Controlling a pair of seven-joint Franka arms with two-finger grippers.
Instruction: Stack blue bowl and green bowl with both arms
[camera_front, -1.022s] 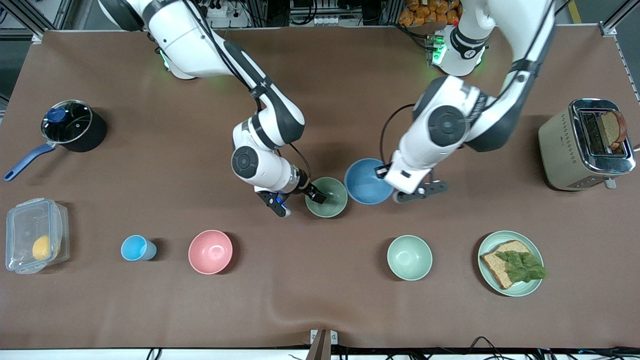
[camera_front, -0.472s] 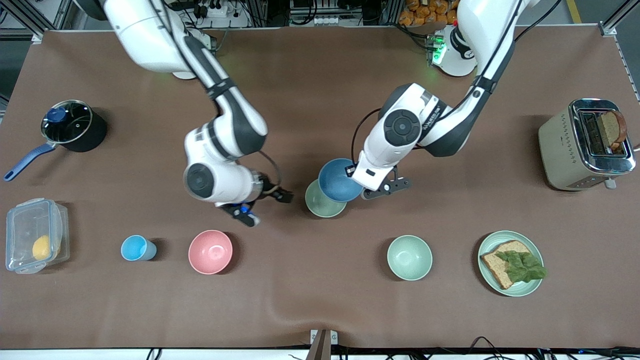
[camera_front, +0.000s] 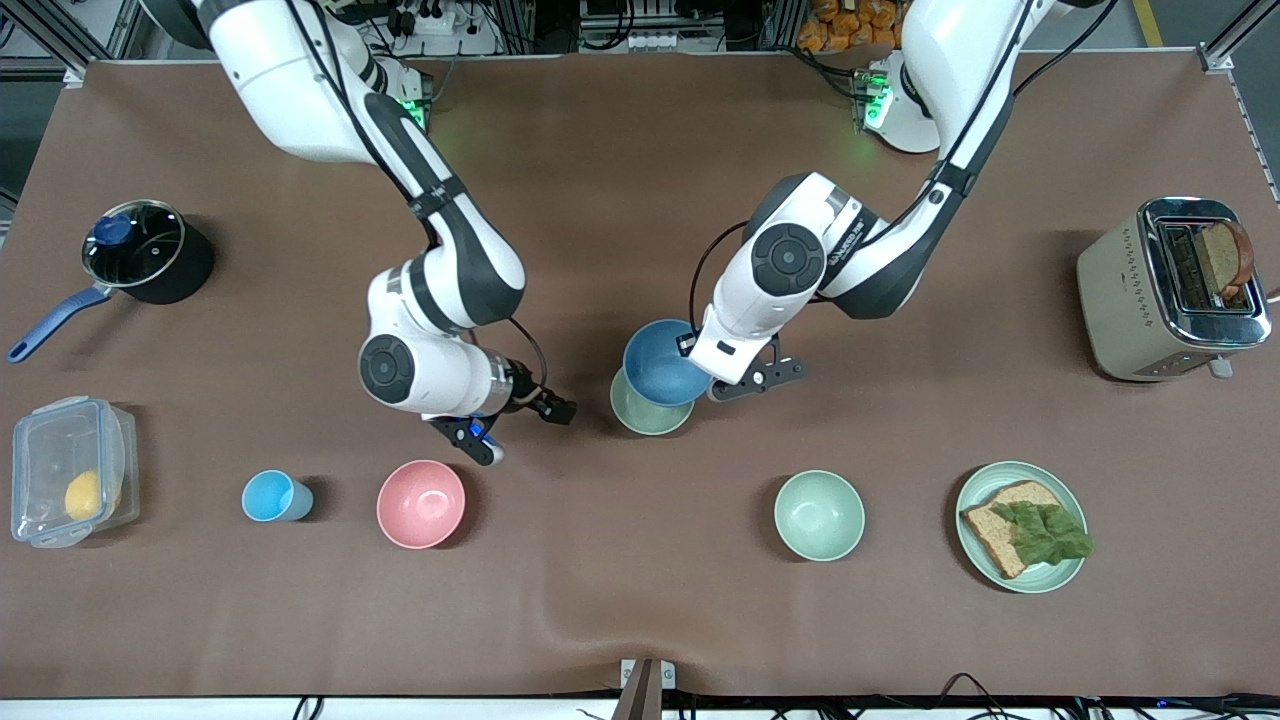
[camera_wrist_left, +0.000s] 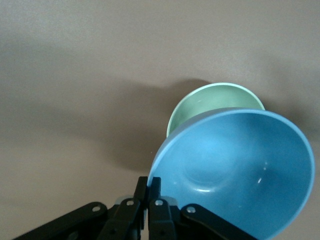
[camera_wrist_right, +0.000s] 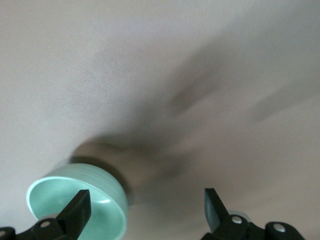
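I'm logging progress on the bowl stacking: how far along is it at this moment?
Done: the left gripper has the blue bowl pinched by its rim and lifted. In hand: the blue bowl hangs tilted over the green bowl, overlapping it but not seated. The right gripper is open over bare table beside the green bowl, holding nothing. Left: centre, lower and release the blue bowl.

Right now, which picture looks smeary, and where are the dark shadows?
Right wrist view: smeared, with streaky shadows on the table above the open right gripper. Left wrist view: sharp; the left gripper holds the blue bowl over the green bowl, with a dark shadow beside them.
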